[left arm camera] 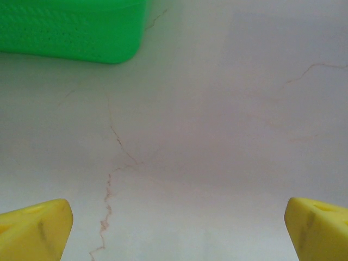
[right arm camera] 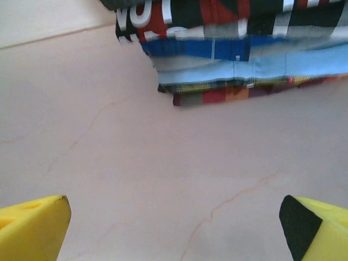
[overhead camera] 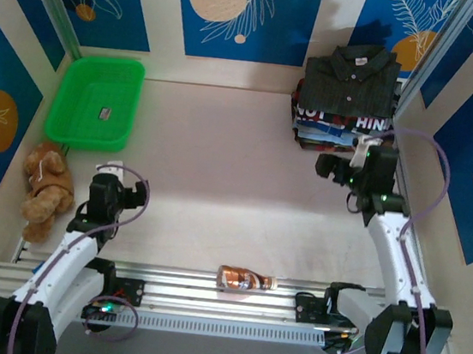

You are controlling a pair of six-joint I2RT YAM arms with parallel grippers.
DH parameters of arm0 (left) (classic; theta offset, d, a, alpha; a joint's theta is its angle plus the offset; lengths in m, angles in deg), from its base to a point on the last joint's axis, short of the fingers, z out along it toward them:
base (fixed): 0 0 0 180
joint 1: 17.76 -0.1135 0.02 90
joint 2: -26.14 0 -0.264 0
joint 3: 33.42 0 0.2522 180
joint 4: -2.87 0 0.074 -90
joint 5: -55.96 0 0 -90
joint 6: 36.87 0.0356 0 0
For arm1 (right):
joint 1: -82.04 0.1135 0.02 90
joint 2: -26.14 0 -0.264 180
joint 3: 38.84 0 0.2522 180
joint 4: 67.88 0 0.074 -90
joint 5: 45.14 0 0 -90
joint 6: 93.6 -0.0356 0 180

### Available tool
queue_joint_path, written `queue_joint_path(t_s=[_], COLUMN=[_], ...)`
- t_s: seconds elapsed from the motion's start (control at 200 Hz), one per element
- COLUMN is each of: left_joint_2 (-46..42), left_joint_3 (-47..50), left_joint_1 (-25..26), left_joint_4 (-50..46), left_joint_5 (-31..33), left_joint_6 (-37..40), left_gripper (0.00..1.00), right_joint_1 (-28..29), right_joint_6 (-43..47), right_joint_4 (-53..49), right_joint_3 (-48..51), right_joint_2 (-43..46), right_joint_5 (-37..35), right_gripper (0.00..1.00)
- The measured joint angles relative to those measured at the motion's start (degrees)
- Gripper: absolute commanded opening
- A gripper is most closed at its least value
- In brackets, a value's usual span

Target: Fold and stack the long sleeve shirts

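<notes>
You had the stack of folded long sleeve shirts (overhead camera: 345, 113) at 1 o'clock on the desk (overhead camera: 220, 166), with the charcoal button-up shirt (overhead camera: 352, 77) on top. The right end effector (right arm camera: 174, 231) stood wide open and empty, at the stack's 6 o'clock. The left end effector (left arm camera: 174, 231) was equally wide open, gripping nothing, near the green basket (left arm camera: 70, 27) at 10 o'clock.

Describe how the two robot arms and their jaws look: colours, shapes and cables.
Both the left arm and right arm have white link shells with black joints and black wrist housings. A thin lilac cable loops along each. In the wrist views the jaws end in yellow wedge-shaped tips.
</notes>
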Motion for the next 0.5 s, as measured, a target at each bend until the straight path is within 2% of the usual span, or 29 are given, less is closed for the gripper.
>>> queue_joint_path(t_s=[0.155, 0.265, 0.5], left_joint_2=[8.3, 15.6, 26.6], left_joint_3=[1.2, 2.0, 2.4], left_joint_1=[0.0, -0.1, -0.1], left_joint_4=[13.5, 23.6, 39.7], left_joint_5=[-0.5, -1.7, -4.1], left_joint_6=[3.4, 4.5, 7.4], left_gripper=[1.00, 1.00, 1.00], right_joint_1=[0.4, -0.3, -0.3], right_joint_6=[0.3, 0.2, 0.7], right_joint_4=[12.8, 17.4, 34.2], right_joint_3=[18.8, 23.4, 31.3], right_joint_2=[8.2, 8.1, 5.2], right_joint_5=[-0.9, -1.6, -2.1], right_gripper=[0.99, 0.99, 0.99])
